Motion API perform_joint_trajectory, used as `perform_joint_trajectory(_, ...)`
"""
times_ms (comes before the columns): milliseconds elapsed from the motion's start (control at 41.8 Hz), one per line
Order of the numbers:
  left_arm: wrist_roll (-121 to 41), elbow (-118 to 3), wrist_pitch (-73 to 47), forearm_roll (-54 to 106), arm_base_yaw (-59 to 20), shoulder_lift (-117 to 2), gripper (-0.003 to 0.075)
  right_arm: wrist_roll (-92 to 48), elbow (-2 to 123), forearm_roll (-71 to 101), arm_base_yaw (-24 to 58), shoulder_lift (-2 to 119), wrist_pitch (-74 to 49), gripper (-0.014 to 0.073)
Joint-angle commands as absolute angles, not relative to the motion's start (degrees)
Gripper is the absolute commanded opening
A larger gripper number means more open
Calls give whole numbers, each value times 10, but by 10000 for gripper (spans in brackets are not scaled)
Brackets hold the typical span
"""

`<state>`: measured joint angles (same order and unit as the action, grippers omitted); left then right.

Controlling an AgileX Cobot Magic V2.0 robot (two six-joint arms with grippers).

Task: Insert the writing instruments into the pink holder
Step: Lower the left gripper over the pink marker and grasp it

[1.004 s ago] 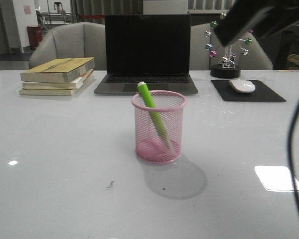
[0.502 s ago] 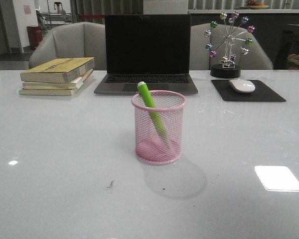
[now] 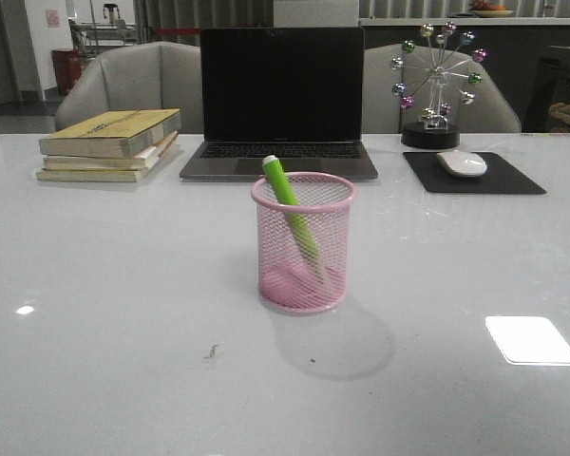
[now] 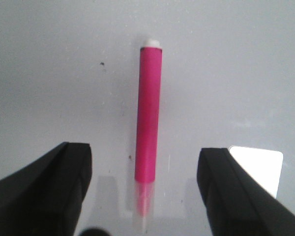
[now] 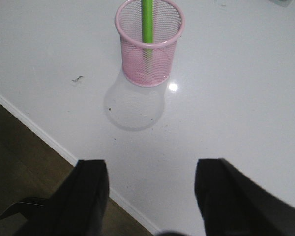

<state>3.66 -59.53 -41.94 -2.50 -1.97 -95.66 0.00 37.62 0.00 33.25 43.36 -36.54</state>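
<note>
The pink wire-mesh holder (image 3: pixel 302 243) stands mid-table with the lime green marker (image 3: pixel 290 216) leaning inside it, white tip above the rim. The right wrist view shows the same holder (image 5: pixel 149 43) and green marker (image 5: pixel 147 21) well beyond my right gripper (image 5: pixel 152 191), which is open and empty over the table's front edge. The pink-red marker (image 4: pixel 149 115) lies flat on the white table in the left wrist view. My left gripper (image 4: pixel 143 189) is open above it, the fingers (image 4: pixel 69 177) standing on either side of the marker's clear-capped end. Neither gripper appears in the front view.
An open laptop (image 3: pixel 280 100) sits behind the holder. Stacked books (image 3: pixel 109 144) lie at the back left. A mouse (image 3: pixel 462 163) on a black pad and a ball ornament (image 3: pixel 435 85) stand at the back right. The table's front edge (image 5: pixel 49 142) borders dark floor.
One second ago a dark arm crossed the front view's upper right with a cable down the right side; both have left that view. The holder and green marker have not moved.
</note>
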Motion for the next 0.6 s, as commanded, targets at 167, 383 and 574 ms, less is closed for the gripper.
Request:
perform_joint_trajectory(167,41,-676,-404,-20,-18,-1035,510,0,392,-7,331,429,-331,498)
perform_joint_trajectory(383,36,-700,-399,-20,-18,-1070,508,0,392,-7,331,429,-331,498)
perform_joint_trajectory(574,36,-700,-399,-20,-18,-1074,377,0,392,-7,331,429,-331,498)
